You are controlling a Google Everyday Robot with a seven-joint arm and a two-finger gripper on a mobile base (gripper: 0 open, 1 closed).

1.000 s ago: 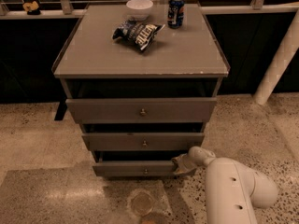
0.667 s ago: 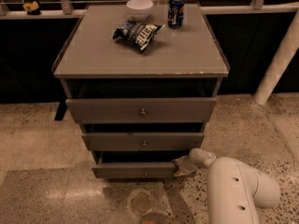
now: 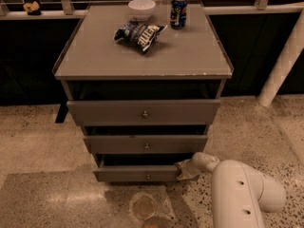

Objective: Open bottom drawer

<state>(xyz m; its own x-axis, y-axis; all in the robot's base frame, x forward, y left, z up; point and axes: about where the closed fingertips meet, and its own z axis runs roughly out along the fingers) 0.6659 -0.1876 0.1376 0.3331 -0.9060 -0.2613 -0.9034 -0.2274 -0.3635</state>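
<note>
Camera view: one white arm [image 3: 242, 194] is nearest, with open floor [image 3: 47, 194] to its left. The gripper [image 3: 186, 170] is at the right end of the bottom drawer [image 3: 137, 174]; its grip cannot be told, and its position matches a moment earlier. Three drawers, each ajar, bottom drawer lowest. On the desk [image 3: 142, 61]: one chip bag [image 3: 139, 33], one can [image 3: 178, 12], one bowl [image 3: 141, 7].

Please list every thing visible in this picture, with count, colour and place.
cabinet: one, grey, centre
top drawer: one, grey, under the cabinet top
middle drawer: one, grey, below it
bottom drawer: one, grey, lowest
bowl: one, white, back of cabinet top
can: one, blue, right of the bowl
chip bag: one, dark and white, before the bowl
pillar: one, white, far right
claw: one, pale, at the bottom drawer's right end
arm: one, white, lower right
</note>
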